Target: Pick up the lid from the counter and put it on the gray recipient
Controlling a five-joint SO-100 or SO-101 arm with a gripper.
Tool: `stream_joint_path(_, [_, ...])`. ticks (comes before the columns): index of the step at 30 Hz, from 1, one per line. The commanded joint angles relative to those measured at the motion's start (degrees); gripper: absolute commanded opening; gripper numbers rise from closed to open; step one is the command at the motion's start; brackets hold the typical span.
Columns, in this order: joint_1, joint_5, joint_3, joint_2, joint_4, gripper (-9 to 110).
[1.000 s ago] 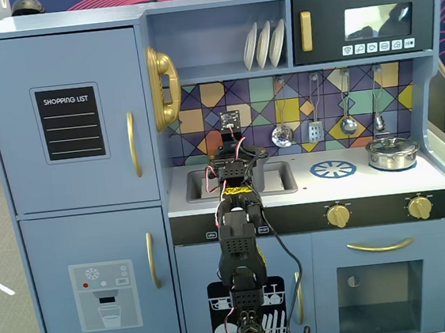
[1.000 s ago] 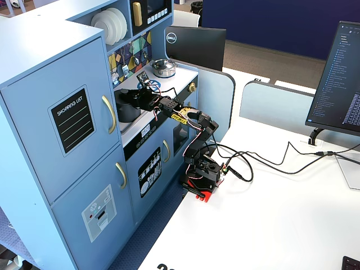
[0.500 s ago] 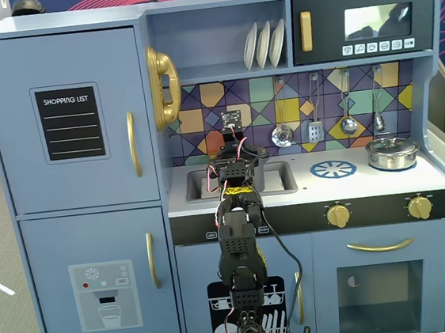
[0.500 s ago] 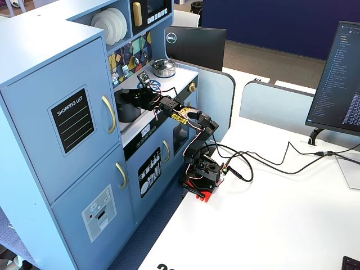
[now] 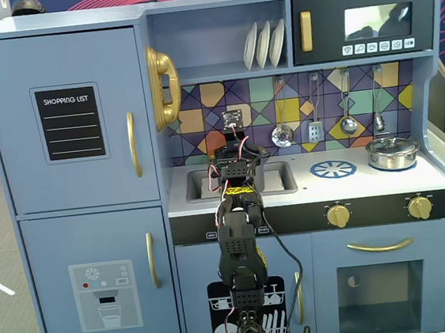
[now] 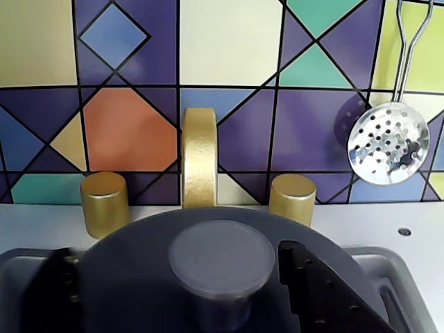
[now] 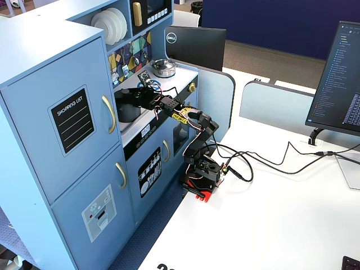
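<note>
The dark-gray lid point(image 6: 139, 263) with its round knob point(image 6: 222, 258) fills the lower wrist view and lies flat over the sink recess point(image 6: 409, 277) of the white counter point(image 5: 368, 185). My gripper point(image 6: 177, 248) is open. One black finger point(image 6: 316, 284) sits close to the right of the knob. The other finger point(image 6: 59, 281) stands well off to the left. In a fixed view the gray pot point(image 7: 128, 111) stands in the sink under my gripper point(image 7: 127, 94); the lid itself cannot be made out there. In the front fixed view my arm point(image 5: 239, 212) hides the pot and lid.
A gold faucet point(image 6: 200, 156) and two gold tap knobs point(image 6: 104, 203) stand just behind the lid. A perforated skimmer point(image 6: 388, 142) hangs on the tiled back wall. A shiny silver lidded pot point(image 5: 392, 153) sits at the counter's right, beside the printed blue burner point(image 5: 333, 169).
</note>
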Motion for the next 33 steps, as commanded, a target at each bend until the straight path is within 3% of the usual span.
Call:
stream_joint_path(1, [-1.0,-1.7,-2.1,6.8,0.9,33])
stream_joint_path(6, [-4.3,-1.8,-0.5,20.5,19.2,27])
stream_joint_path(15, [-3.1,0.7,23.7,48.2,41.3,22])
stream_joint_path(30, [-3.1,3.1,63.7,62.1,36.2,9])
stream_joint_path(33, [-3.9,4.0,63.8,61.9,45.4,0])
